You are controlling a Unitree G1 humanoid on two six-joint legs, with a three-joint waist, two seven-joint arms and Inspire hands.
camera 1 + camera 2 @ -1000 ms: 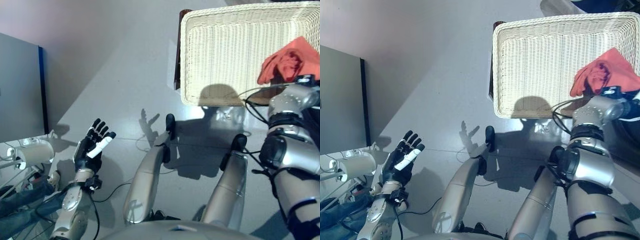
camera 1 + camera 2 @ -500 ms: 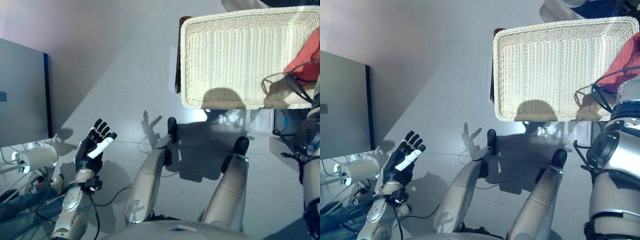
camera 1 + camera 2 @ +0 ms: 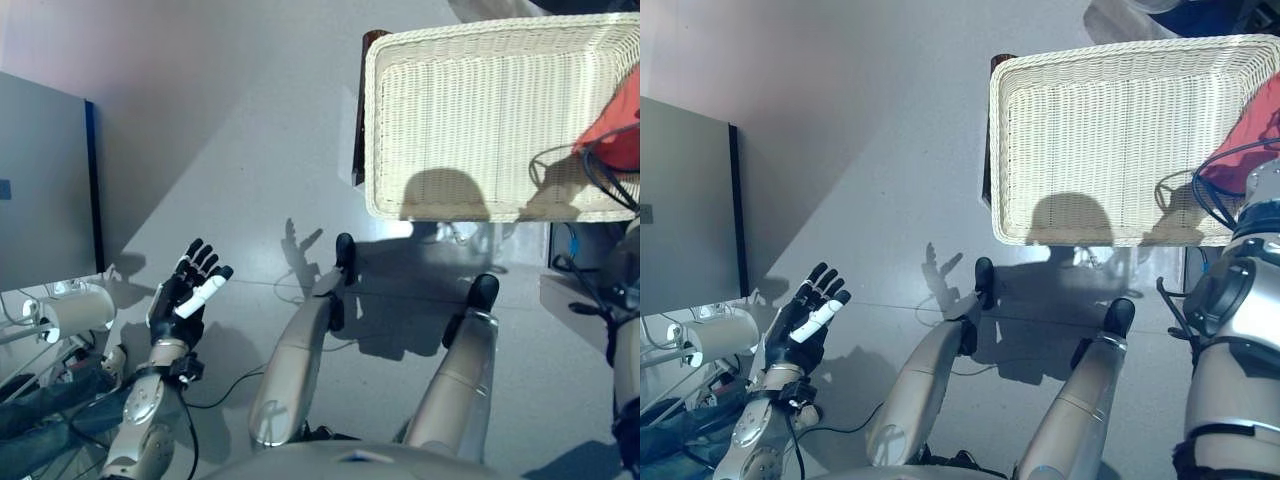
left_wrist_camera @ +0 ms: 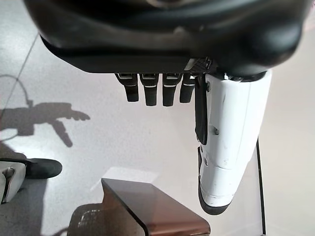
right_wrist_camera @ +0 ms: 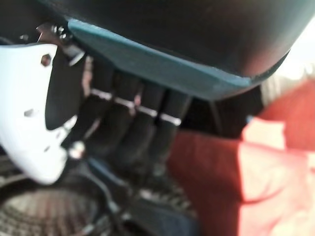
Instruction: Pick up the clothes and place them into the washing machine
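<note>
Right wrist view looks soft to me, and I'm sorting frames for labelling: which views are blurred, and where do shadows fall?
Right wrist view: right hand and red cloth blurred. Left wrist view: sharp. Eye views: sharp, shadow in the basket.

Red cloth (image 3: 618, 128): you still see it inside the wicker basket's (image 3: 470, 110) right part.
Right arm: you've drawn it rightward, off the basket.

basket (image 3: 480, 110): cream wicker, rectangular, on a dark stand (image 3: 358, 120)
floor (image 3: 230, 150): grey
person (image 3: 40, 405): jeans, lower left corner
</note>
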